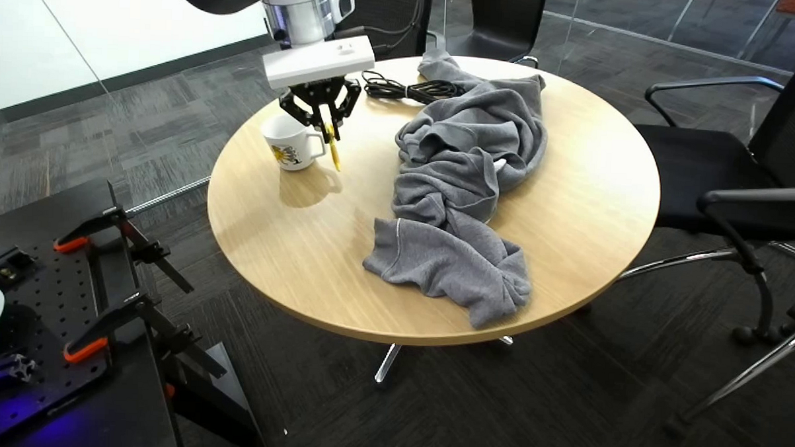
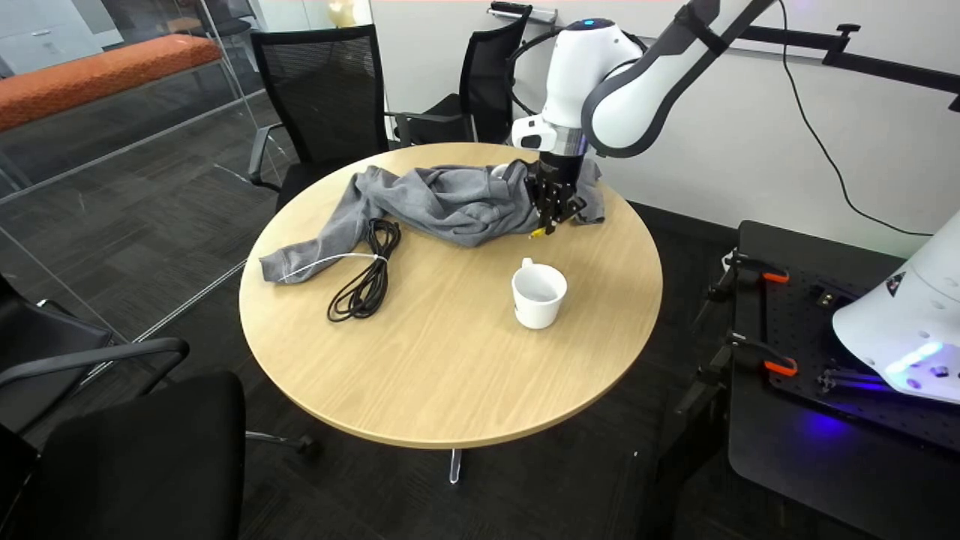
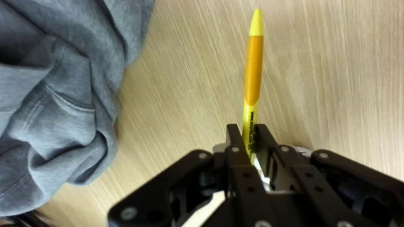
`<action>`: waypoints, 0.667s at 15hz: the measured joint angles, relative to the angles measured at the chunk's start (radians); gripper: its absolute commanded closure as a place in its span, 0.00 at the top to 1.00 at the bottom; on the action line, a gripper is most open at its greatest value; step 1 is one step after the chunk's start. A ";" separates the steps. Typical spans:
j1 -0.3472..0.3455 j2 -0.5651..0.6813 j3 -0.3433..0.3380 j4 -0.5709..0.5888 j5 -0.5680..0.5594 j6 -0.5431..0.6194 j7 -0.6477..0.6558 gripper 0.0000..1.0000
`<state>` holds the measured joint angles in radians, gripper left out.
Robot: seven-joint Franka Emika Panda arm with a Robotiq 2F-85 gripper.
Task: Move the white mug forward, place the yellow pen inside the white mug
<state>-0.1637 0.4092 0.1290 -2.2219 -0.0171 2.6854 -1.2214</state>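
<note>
The white mug stands upright on the round table in both exterior views (image 1: 288, 143) (image 2: 536, 304), its handle on the side towards the gripper. My gripper (image 1: 331, 130) is beside the mug on its handle side, and it also shows in an exterior view (image 2: 550, 226). It is shut on the yellow pen (image 3: 255, 66), holding it near one end. The pen's orange grip and yellow tip stick out past the fingertips (image 3: 246, 130) in the wrist view. In an exterior view the pen (image 1: 334, 154) points down, slightly tilted. White patches behind the jaws in the wrist view are mostly hidden.
A crumpled grey cloth (image 1: 473, 140) lies across the table beside the gripper and also shows in the wrist view (image 3: 63, 104). A coiled black cable (image 2: 367, 281) lies next to the cloth. Chairs stand around the round table (image 1: 290, 266).
</note>
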 measured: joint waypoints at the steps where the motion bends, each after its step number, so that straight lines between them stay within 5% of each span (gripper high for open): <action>1: 0.000 0.000 0.010 0.002 0.018 0.000 0.010 0.04; 10: -0.002 0.001 0.087 0.007 0.161 0.008 0.010 0.04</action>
<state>-0.1660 0.4101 0.2162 -2.2148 0.1440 2.6936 -1.2116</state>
